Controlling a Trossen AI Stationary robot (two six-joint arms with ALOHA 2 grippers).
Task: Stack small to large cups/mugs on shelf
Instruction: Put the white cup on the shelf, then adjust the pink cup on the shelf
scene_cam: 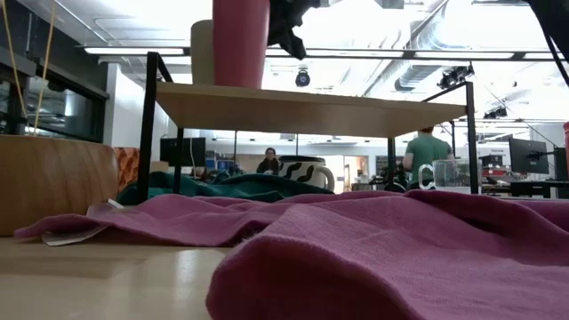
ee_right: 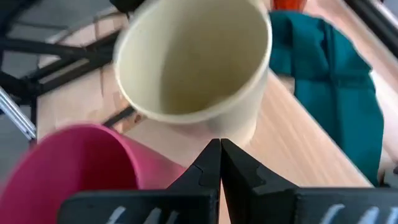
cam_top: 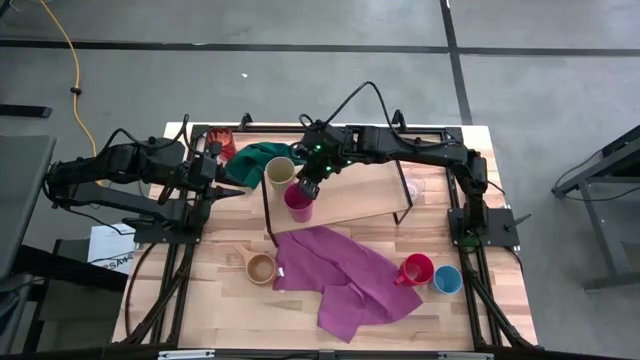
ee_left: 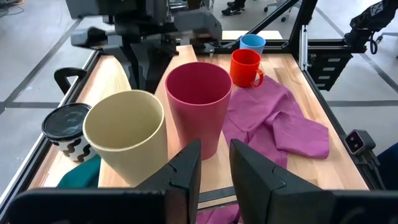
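The striped mug (ee_left: 67,132) is behind the shelf (cam_top: 375,190). On the shelf, the cream cup (cam_top: 279,172) and pink cup (cam_top: 298,202) stand side by side. The right pincer (cam_top: 306,190), shut tight and empty, hangs just above them. The left pincer (ee_left: 214,163), open a little, waits nearby.

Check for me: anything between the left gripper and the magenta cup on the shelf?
Nothing. In the left wrist view the left gripper looks straight at the magenta cup, with only bare shelf between; the cream cup stands beside it.
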